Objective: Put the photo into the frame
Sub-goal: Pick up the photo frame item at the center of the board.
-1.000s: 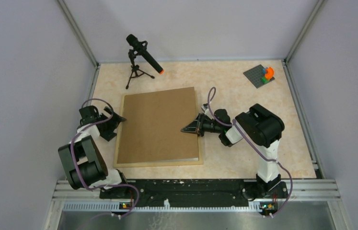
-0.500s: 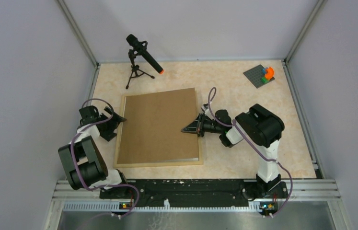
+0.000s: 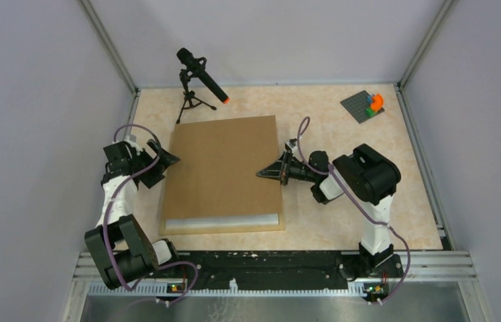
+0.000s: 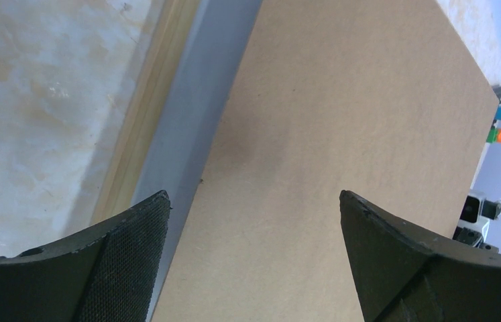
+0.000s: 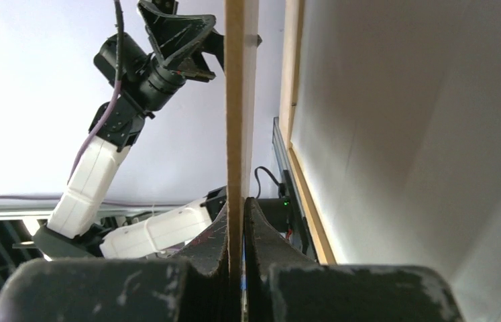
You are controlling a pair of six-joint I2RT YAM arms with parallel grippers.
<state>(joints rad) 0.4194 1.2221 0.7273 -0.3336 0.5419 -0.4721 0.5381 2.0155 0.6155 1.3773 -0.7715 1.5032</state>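
Note:
The brown backing board (image 3: pixel 224 168) is raised over the light wood frame (image 3: pixel 220 229), which lies flat on the table. A pale grey-white surface (image 3: pixel 224 221) shows inside the frame at its near end. My right gripper (image 3: pixel 264 174) is shut on the board's right edge; the right wrist view shows the fingers (image 5: pixel 217 241) pinching the thin board (image 5: pixel 234 100) edge-on, with the frame strip (image 5: pixel 292 67) beside it. My left gripper (image 3: pixel 170 161) is open at the board's left edge, its jaws wide (image 4: pixel 254 198) over the board (image 4: pixel 341 121) and the frame (image 4: pixel 147 100). The photo is not in view.
A black microphone on a small tripod (image 3: pixel 197 80) stands behind the frame at the back left. A grey plate with coloured bricks (image 3: pixel 366 105) sits at the back right. Walls close in the table on three sides.
The backing board has risen out of the frame in my right gripper, uncovering a pale strip at the frame's near end. My left arm has stretched further back and up along the board's left edge.

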